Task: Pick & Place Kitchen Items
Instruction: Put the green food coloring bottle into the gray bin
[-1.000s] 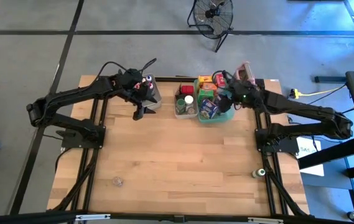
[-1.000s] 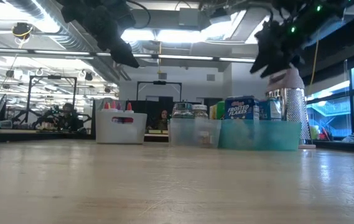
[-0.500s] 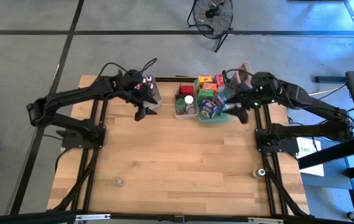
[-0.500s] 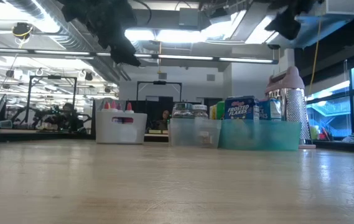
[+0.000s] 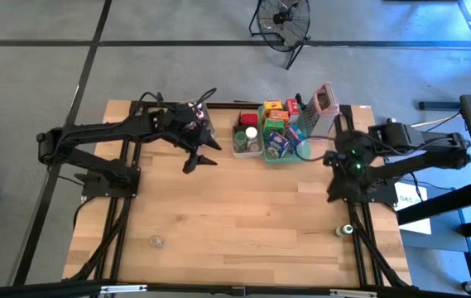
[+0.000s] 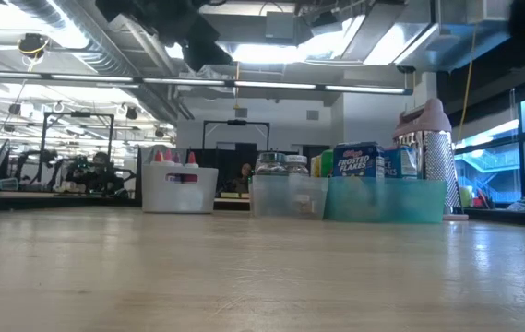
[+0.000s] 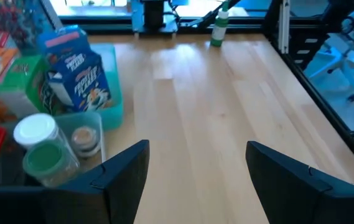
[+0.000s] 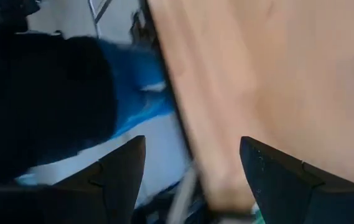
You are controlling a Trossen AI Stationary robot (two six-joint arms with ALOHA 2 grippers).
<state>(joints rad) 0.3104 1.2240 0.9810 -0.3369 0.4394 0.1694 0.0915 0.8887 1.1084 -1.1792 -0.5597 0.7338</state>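
Up at the table's (image 5: 218, 215) far edge, three containers of kitchen items (image 5: 278, 131) line up: one white bin (image 5: 205, 121), one clear bin (image 5: 247, 142), one teal tray (image 5: 289, 155). Left gripper (image 5: 198, 160) and right gripper (image 5: 333, 193) both gape open, empty.

Right wrist view badly blurred: wood table (image 8: 270, 93) edge, dark mass, blue smear, nothing identifiable. Low view: both arms cut off by top edge, only dark shapes there. White bin (image 6: 180, 189) walls hide its red-capped bottles (image 6: 174, 157) below the caps; teal tray (image 6: 387, 199) hides the lower part of its boxes. High view: items in tray (image 5: 285, 157) overlap, labels too small to read. Left wrist view: jars (image 7: 43, 149) and boxes cut off at the edge.
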